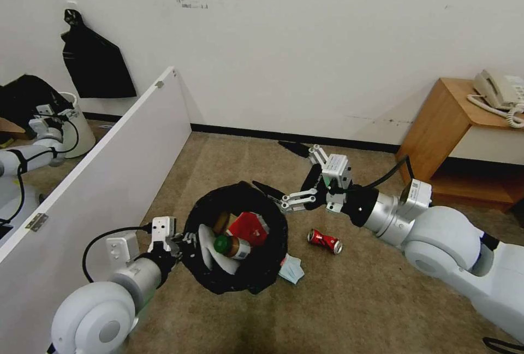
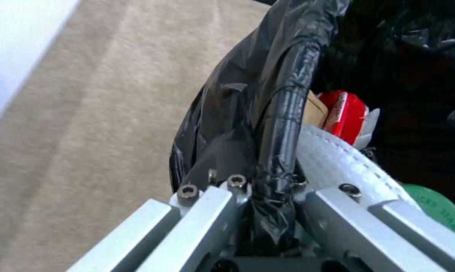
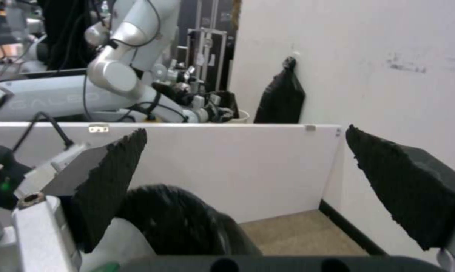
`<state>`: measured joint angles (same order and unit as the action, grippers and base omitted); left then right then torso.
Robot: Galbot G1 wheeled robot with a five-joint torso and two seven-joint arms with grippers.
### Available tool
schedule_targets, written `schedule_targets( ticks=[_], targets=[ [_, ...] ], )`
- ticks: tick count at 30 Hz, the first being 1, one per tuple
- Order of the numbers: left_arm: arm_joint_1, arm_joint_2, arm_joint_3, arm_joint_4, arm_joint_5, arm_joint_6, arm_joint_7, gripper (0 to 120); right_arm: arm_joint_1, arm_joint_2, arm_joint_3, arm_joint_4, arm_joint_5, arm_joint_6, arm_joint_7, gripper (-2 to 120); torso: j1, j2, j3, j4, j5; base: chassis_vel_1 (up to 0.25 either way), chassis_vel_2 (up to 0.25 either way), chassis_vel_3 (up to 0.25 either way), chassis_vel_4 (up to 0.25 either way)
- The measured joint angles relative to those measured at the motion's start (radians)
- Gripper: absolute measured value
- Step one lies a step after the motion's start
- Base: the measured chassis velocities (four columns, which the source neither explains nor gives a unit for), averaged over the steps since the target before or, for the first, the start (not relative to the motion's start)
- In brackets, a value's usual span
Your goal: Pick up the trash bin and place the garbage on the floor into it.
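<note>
left side: white partition panel [image 1: 109,179] runs along the carpet, with another robot and a pale bucket [image 1: 82,124] behind it, not part of this.
left gripper [image 1: 183,240]: clamped on the trash bin [image 1: 262,272] rim, bag plastic pinched between the fingers in the left wrist view, so it's got the bin held by its near edge.
trash bin contents: white slipper [image 1: 210,247], a green-capped bottle [image 1: 232,246], red carton [image 1: 249,228] and a bit of brown cardboard [image 2: 315,110] are already inside. decent haul.
floor [image 1: 355,299]: light-blue face mask [image 1: 292,269] lies right against the bin's outer side, and the crushed red can [image 1: 325,241] sits a little further right, apart from the bin.
right gripper [image 1: 286,171]: hanging above the carpet just past the bin's far rim, jaws spread wide, nothing in them.
far right: wooden side table [image 1: 453,124] with a phone [image 1: 499,92] on it.
progress: i'd say mostly done. bin is picked up and loaded, the can and mask look like the only litter left that i can see.
</note>
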<state>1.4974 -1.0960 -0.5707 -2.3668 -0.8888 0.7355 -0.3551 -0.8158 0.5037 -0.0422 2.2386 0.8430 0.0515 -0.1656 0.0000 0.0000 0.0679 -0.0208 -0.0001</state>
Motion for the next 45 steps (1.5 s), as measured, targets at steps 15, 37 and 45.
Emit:
schedule_targets(
  ticks=[15, 37, 45],
  targets=[
    [0.063, -0.02, -0.124, -0.018, 0.054, -0.015, 0.002, 0, -0.194, 0.112, 0.039, -0.074, -0.116, 0.027, 0.078, 100, 0.0, 0.0, 0.0, 0.0001, -0.0001, 0.0, 0.0, 0.0, 0.0],
    [0.059, -0.039, -0.137, -0.017, 0.088, -0.019, 0.014, 0, -0.318, 0.267, 0.064, -0.259, -0.296, 0.028, 0.059, 100, 0.0, 0.0, 0.0, 0.0, 0.0, 0.0, 0.0, 0.0, 0.0],
    [0.049, -0.054, -0.128, -0.007, 0.109, -0.021, 0.022, 0, -0.235, 0.288, 0.007, -0.391, -0.296, 0.039, 0.022, 100, 0.0, 0.0, 0.0, 0.0002, 0.0001, 0.0, 0.0, 0.0, 0.0]
  ],
)
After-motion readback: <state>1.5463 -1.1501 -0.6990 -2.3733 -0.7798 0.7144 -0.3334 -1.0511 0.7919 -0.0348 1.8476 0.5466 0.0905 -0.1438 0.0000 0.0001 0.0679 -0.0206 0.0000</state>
